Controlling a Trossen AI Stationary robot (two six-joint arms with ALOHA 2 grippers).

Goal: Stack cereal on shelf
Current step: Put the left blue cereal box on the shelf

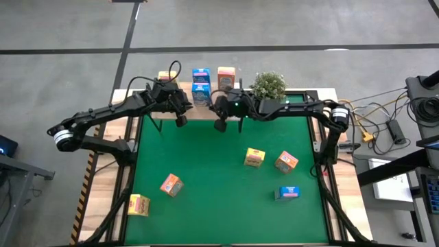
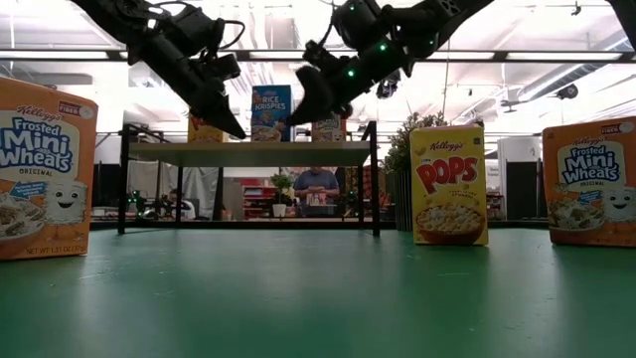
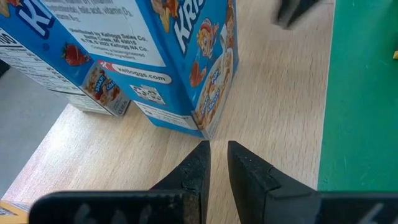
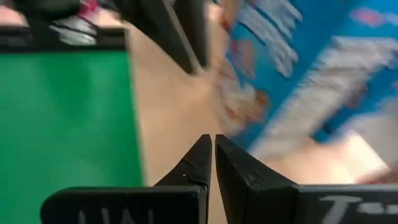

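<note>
A: From above, we see the low light-wood shelf on black legs (image 1: 206, 110) at twelve o'clock on the green-topped table (image 1: 219, 206). On it stand a small yellow cardboard cereal box (image 1: 165, 76), two small blue cardboard cereal boxes (image 1: 201, 86) one behind the other, and an orange-red cardboard cereal box (image 1: 226, 78). The green potted plant (image 1: 267, 85) sits at about one o'clock.

B: And the loose boxes? We count a yellow one (image 1: 254, 158) and an orange one (image 1: 286, 162) at about four o'clock, a blue one (image 1: 289, 193) towards five, an orange one (image 1: 171, 184) and a yellow one (image 1: 139, 204) at seven.

A: The left hand (image 1: 181, 120) and right hand (image 1: 220, 125) hover at the shelf's front edge, either side of the blue boxes, both empty.

B: At table height we see both hands above the shelf board (image 2: 248, 154), fingers pointing down towards each other.

A: The left wrist camera shows that hand (image 3: 216, 155) nearly closed, holding nothing, just short of a blue box's corner (image 3: 205, 68).

B: The right wrist view shows its hand (image 4: 214, 149) pinched shut, likewise empty, with blue carton beyond.

A: We judge these cartons light, stiff but easily dented, with slick printed faces. We'd take one across its narrow sides, near mid-height, and squeeze gently.
</note>
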